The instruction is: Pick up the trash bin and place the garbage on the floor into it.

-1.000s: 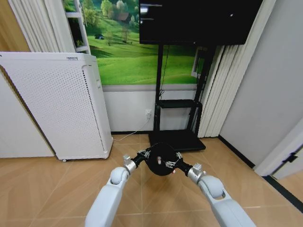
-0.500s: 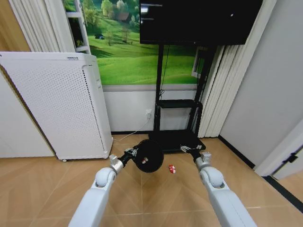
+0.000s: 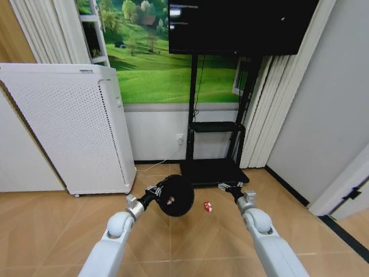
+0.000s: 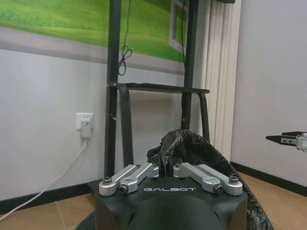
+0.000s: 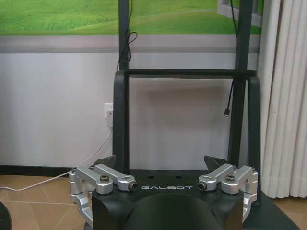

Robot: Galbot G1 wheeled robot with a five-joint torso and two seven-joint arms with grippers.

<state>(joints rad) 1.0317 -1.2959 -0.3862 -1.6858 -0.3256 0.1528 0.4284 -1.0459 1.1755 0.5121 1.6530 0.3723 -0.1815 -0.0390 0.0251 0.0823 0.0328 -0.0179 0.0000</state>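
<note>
The left gripper (image 3: 154,190) is holding the trash bin (image 3: 174,195) up off the floor, its fingers pinched on the rim where the black liner bunches up, as the left wrist view shows (image 4: 169,168). The bin is hanging just left of centre, its mouth tilted toward the robot, with a small red-and-white scrap sitting inside it. One piece of garbage (image 3: 207,206), a red-and-white scrap, is lying on the wooden floor just to the right of the bin, between the two arms. The right gripper (image 3: 229,187) is hovering above and slightly right of that scrap, nearer to it than the left one, so it looks like the arm to pick it up. Its fingers are spread wide and holding nothing (image 5: 163,184).
</note>
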